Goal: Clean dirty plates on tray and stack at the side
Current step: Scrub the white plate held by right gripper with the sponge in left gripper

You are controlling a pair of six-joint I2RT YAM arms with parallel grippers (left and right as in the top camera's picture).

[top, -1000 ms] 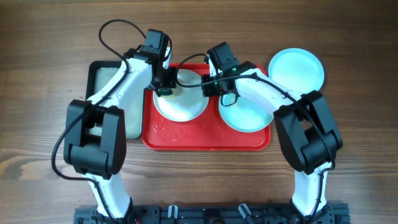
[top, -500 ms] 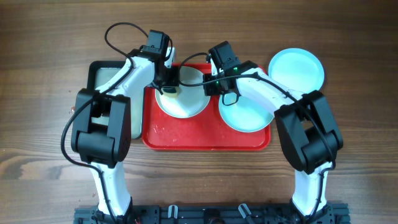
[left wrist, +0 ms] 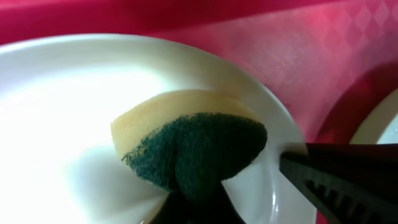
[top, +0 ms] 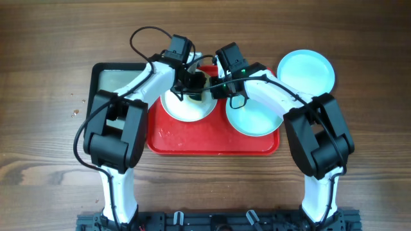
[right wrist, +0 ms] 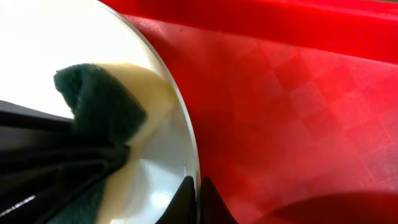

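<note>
Green-faced sponge (left wrist: 186, 146) on white plate (left wrist: 62, 124) hides left jaws' tips

This is looking like a robotics lab setup: a left arm (top: 109, 138) and a right arm (top: 318, 138), white and black with loose cables looping, are rising from a black rail (top: 218, 221) at the near edge of a wood-grain table (top: 38, 192), reaching over a red tray (top: 212, 146).

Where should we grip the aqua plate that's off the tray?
Probably the thin raised rim of the aqua plate, one finger inside, one under the lip, coming from its right edge: it lies flat, too wide to span, and that side has bare table.
</note>
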